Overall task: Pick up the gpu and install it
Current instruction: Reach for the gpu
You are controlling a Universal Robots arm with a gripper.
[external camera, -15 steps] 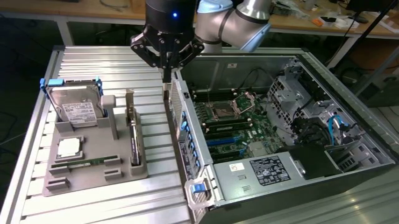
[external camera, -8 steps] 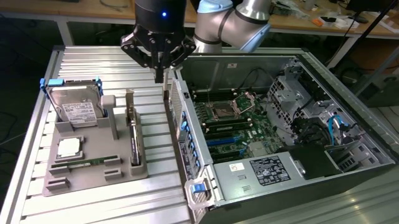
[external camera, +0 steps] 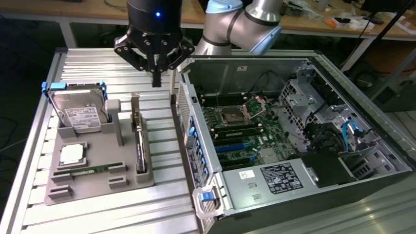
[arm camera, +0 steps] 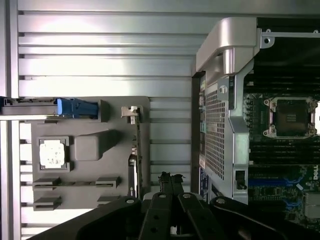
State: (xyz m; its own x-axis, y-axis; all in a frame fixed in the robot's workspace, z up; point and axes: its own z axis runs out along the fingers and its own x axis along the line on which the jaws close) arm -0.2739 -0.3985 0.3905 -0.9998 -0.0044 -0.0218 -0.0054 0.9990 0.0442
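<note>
The gpu stands on edge in a slot of the grey holder tray, silver bracket at its far end and black shroud toward the near end. In the wrist view the gpu is a thin edge-on strip. My gripper hangs shut above the table with nothing in it. It is high above the gap between the tray and the open computer case. My black fingertips are pressed together a little to the case side of the card.
On the tray also sit a hard drive in a blue-handled caddy, a CPU and a RAM stick. The case lies open, showing the motherboard with blue slots. Its perforated rear wall stands close to the tray.
</note>
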